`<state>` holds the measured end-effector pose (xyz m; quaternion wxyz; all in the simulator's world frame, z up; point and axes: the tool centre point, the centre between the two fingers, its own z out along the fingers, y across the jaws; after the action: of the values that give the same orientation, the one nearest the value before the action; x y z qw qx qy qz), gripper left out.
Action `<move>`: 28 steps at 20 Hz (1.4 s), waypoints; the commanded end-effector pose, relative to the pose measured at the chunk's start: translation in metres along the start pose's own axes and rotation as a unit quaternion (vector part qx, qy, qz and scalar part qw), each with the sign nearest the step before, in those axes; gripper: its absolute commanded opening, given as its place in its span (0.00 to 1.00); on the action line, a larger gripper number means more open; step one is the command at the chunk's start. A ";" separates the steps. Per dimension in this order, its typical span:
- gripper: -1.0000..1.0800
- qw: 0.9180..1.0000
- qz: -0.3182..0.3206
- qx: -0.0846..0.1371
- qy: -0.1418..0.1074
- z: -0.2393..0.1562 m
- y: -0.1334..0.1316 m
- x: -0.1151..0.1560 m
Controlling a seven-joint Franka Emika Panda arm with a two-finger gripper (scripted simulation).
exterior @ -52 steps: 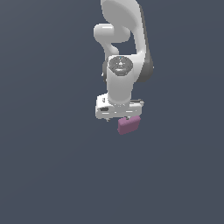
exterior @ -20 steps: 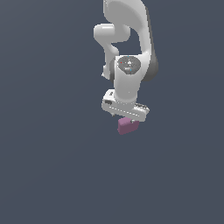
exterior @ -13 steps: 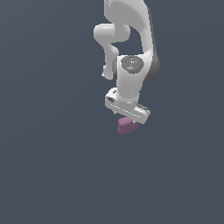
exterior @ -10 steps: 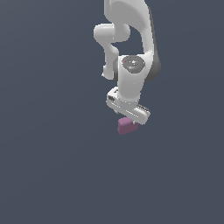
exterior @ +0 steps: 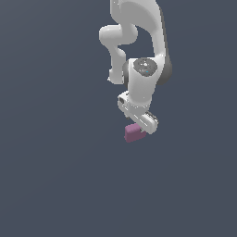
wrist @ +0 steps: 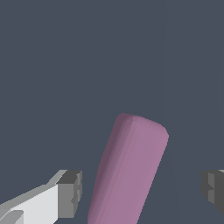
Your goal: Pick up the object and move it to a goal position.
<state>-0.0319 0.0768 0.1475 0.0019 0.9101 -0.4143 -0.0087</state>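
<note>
Mauve, matte and smooth, the block [wrist: 129,170] fills the middle of the wrist view as a long slab with softly rounded edges and corners, one face lit a shade lighter than the other. We see it leaning at a slant between the two dark grey fingertips [wrist: 70,194], with open gaps of background on both sides, so the pads do not touch it there. The gripper [wrist: 142,192] is spread wide, its fingers well apart and grasping nothing that we can make out. The finger pads look blocky and ridged, mounted on plain white housings. In the exterior view, the white arm [exterior: 139,41] shows glossy, rounded plastic-like shells with darker grey joints, folding down from the top of the picture. Its hand [exterior: 137,113] is tilted, and the block [exterior: 133,133] sits just below it, partly hidden by the hand's lower edge, toward the exterior view's left of the hand's tip. We cannot tell from this view whether the block rests on the ground [exterior: 55,176] or hangs above it. Around it lies only a flat, even slate-blue surface. We can read no writing or markings anywhere.
</note>
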 end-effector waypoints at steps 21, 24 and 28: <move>0.96 0.984 0.176 0.006 0.006 0.002 -0.005 -0.017; 0.96 0.984 0.175 0.006 0.006 0.002 -0.005 -0.017; 0.96 0.984 0.176 0.006 0.006 0.007 -0.005 -0.017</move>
<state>-0.0392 0.0933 0.1433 -0.0003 0.8234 -0.5674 0.0002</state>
